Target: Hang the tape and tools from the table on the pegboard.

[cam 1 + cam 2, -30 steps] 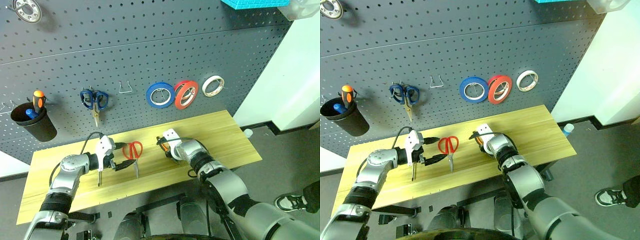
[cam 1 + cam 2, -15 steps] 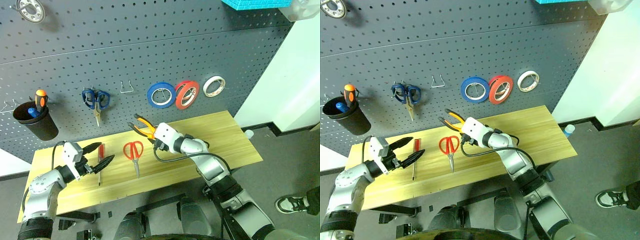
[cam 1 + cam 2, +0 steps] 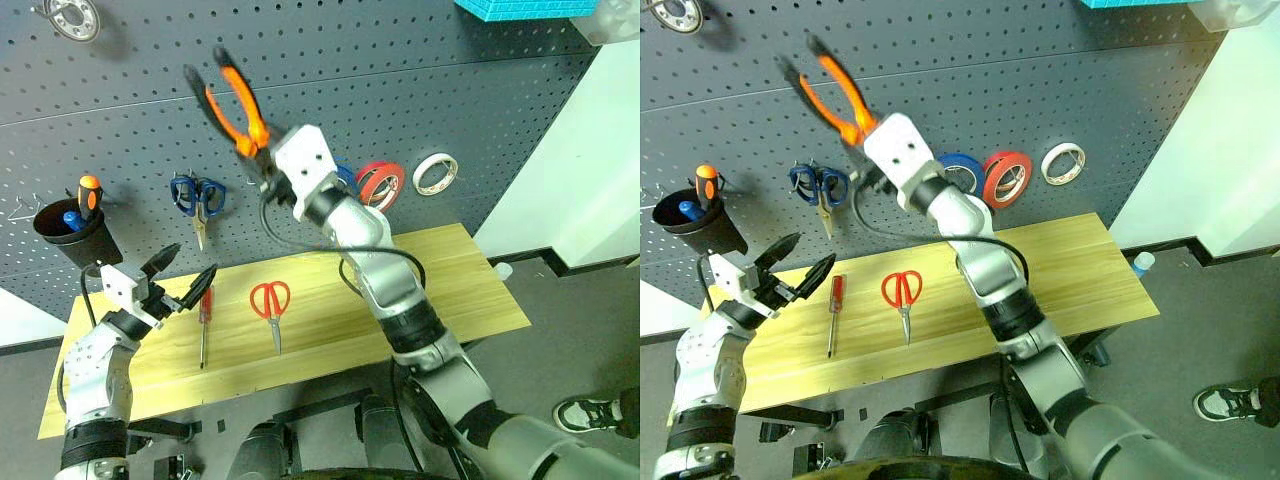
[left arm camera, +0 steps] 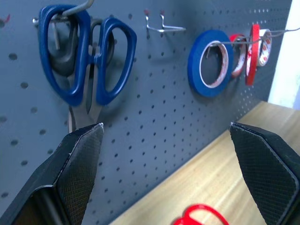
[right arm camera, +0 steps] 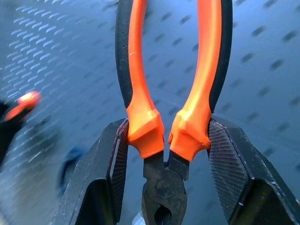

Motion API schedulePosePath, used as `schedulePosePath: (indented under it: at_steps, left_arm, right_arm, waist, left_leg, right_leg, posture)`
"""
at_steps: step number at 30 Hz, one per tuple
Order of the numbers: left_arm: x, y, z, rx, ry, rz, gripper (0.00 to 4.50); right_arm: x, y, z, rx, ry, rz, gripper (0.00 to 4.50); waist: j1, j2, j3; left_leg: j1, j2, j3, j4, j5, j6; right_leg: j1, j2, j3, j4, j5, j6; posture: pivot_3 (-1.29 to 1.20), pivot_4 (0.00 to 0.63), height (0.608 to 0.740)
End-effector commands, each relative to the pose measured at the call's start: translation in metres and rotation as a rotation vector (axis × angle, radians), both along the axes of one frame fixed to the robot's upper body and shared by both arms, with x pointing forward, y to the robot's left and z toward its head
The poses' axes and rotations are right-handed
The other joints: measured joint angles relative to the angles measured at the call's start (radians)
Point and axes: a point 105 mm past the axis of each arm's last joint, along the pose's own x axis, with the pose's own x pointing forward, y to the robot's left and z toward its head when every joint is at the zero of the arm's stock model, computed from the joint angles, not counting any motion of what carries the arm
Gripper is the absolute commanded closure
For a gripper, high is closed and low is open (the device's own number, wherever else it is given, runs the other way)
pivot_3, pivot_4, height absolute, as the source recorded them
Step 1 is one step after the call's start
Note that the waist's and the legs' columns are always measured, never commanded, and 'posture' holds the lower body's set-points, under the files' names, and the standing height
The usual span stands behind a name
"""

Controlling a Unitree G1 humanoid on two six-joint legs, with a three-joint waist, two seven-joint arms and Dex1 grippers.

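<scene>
My right gripper [image 3: 262, 168] is shut on the pliers [image 3: 231, 101], its fingers [image 5: 112, 159] clamping the orange-and-black handles near the pivot. The pliers are held high in front of the dark pegboard [image 3: 470, 90], handles pointing up. The red-handled screwdriver [image 3: 204, 318] and the red scissors [image 3: 270, 304] lie flat on the wooden table [image 3: 450, 280]. Just left of the screwdriver and above the table, my left gripper [image 3: 186, 276] is open and holds nothing. The red tape [image 3: 378, 184] hangs on the pegboard between a blue roll [image 4: 211, 63] and a white roll [image 3: 432, 172].
Blue-handled scissors [image 3: 197, 198] hang left of an empty wire hook [image 4: 159, 26]. At the far left, a black cup [image 3: 68, 240] on the board holds an orange-and-black screwdriver [image 3: 87, 192]. A metal ring [image 3: 70, 18] hangs top left. A person's shoe [image 3: 585, 410] is on the floor.
My right gripper has lifted the pliers from the table up in front of the pegboard. My left gripper has drawn back left and up from the screwdriver, still open.
</scene>
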Motion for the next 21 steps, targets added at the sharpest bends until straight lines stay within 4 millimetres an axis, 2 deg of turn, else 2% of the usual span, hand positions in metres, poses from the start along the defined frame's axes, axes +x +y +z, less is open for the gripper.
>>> schedulePosePath:
  at_steps: [1,5,9,21]
  left_arm:
    - [0.010,-0.001,0.015,0.042,-0.076,0.037,0.00]
    - [0.020,0.001,0.022,0.076,-0.113,0.077,0.00]
    - [0.022,0.002,0.026,0.086,-0.137,0.093,0.00]
    - [0.012,0.007,0.028,0.047,-0.160,0.126,0.00]
  right_arm:
    - [0.006,0.014,0.013,0.071,-0.013,0.014,2.41]
    - [0.024,0.023,0.010,0.120,0.049,0.008,2.41]
    - [0.030,0.031,0.010,0.147,0.066,0.019,2.41]
    - [0.019,0.049,0.007,0.233,0.078,0.122,2.41]
  waist:
    - [-0.002,0.000,0.000]
    - [-0.003,0.000,0.000]
    - [-0.008,0.000,0.000]
    - [-0.026,0.001,0.000]
  left_leg:
    - [0.000,0.000,0.000,0.000,0.000,0.000]
    - [0.000,0.001,0.000,0.000,0.000,0.000]
    - [0.000,0.001,0.000,-0.002,0.000,0.000]
    - [-0.001,0.002,0.003,-0.014,0.002,-0.003]
  right_leg:
    - [0.000,0.000,0.000,0.000,0.000,0.000]
    - [0.000,0.002,0.000,0.000,0.001,-0.001]
    - [-0.001,0.002,0.001,0.000,0.001,-0.001]
    - [-0.011,0.004,0.007,0.000,0.000,-0.003]
  posture:
    - [-0.17,0.073,0.740]
    - [-0.15,0.076,0.740]
    - [-0.14,0.079,0.740]
    - [-0.10,0.096,0.740]
